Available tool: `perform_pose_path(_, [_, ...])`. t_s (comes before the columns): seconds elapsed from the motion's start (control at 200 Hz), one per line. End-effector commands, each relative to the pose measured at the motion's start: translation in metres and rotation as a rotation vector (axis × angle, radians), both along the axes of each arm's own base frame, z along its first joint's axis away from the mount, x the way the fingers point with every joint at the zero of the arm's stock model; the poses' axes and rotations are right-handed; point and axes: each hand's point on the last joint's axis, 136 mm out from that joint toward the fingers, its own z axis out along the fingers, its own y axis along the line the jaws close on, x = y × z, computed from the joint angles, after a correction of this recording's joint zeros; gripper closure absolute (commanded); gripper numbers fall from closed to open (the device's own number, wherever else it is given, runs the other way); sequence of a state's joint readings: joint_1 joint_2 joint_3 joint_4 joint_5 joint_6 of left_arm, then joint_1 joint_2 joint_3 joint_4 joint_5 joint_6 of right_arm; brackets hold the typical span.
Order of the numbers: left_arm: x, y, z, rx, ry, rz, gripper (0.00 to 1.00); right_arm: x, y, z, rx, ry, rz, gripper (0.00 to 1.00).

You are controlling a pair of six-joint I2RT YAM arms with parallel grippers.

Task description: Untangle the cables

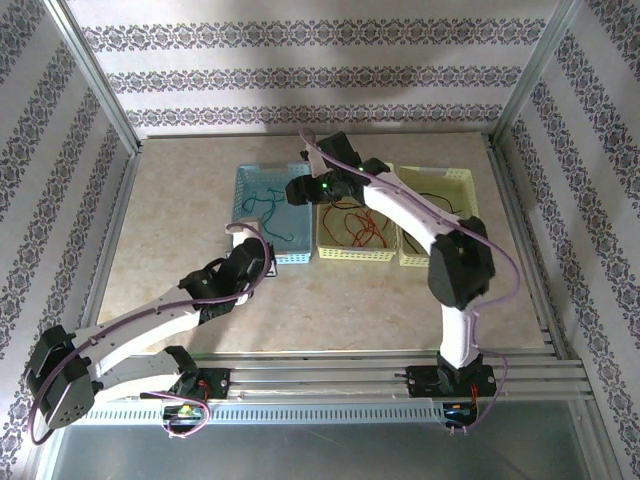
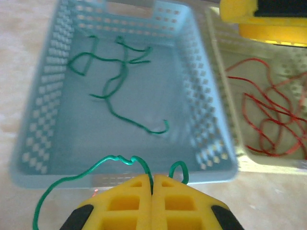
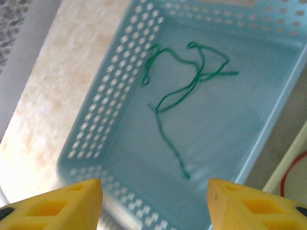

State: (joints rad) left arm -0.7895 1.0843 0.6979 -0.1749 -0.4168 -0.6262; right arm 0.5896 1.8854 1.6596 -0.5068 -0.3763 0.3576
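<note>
Your left gripper (image 2: pixel 151 187), jaws pinched on one green cable (image 2: pixel 115 158), sits just short of the blue basket (image 2: pixel 21 173), straight ahead; your right gripper (image 3: pixel 153 191) hangs wide-jawed above it.

We see a pale beige marbled table (image 1: pixel 180 180) carrying three perforated plastic baskets in a row, each just beside the next: a light blue basket (image 1: pixel 240 200) at left, a middle yellow basket (image 1: pixel 355 256), and a right yellow basket (image 1: pixel 452 188)
</note>
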Motion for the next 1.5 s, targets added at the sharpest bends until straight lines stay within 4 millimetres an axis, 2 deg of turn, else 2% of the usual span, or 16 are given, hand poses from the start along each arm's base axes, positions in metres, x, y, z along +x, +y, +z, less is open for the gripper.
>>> perform_pose_path(0.0, [0.002,-0.043,0.034,-0.107,-0.073,-0.184,1.00,-0.055,0.002,0.055,0.090,-0.124,0.128,0.40])
perform_pose_path(0.075, [0.000,-0.055,0.047,-0.158,-0.096,-0.238,1.00,-0.080,-0.004,0.059,0.112,-0.134,0.142,0.40])
perform_pose_path(0.195, [-0.005,-0.064,0.064,-0.232,-0.124,-0.292,1.00,-0.111,-0.013,0.062,0.186,-0.104,0.144,0.40])
perform_pose_path(0.36, [-0.023,-0.079,0.089,-0.394,-0.161,-0.425,1.00,-0.138,-0.020,0.062,0.255,-0.053,0.168,0.41])
perform_pose_path(0.5, [-0.036,-0.089,0.101,-0.431,-0.162,-0.518,1.00,-0.137,-0.029,0.064,0.255,-0.065,0.122,0.41])
perform_pose_path(0.62, [-0.037,-0.089,0.104,-0.424,-0.165,-0.530,1.00,-0.136,-0.031,0.066,0.272,-0.058,0.110,0.44])
perform_pose_path(0.894, [-0.026,-0.077,0.102,-0.424,-0.199,-0.436,1.00,-0.146,-0.028,0.065,0.399,0.026,0.093,0.84])
perform_pose_path(1.064, [-0.020,-0.070,0.098,-0.420,-0.206,-0.381,1.00,-0.145,-0.040,0.062,0.405,0.016,0.025,1.00])
perform_pose_path(1.244, [-0.015,-0.059,0.095,-0.419,-0.209,-0.312,1.00,-0.129,-0.074,0.045,0.381,0.034,-0.145,1.00])
perform_pose_path(1.384, [-0.013,-0.052,0.094,-0.452,-0.214,-0.283,1.00,-0.121,-0.106,0.022,0.343,0.064,-0.291,1.00])
perform_pose_path(1.419, [-0.014,-0.052,0.095,-0.460,-0.214,-0.292,1.00,-0.122,-0.110,0.018,0.336,0.067,-0.301,1.00])
perform_pose_path(1.494, [-0.017,-0.059,0.096,-0.466,-0.206,-0.334,1.00,-0.128,-0.105,0.023,0.341,0.044,-0.253,1.00])
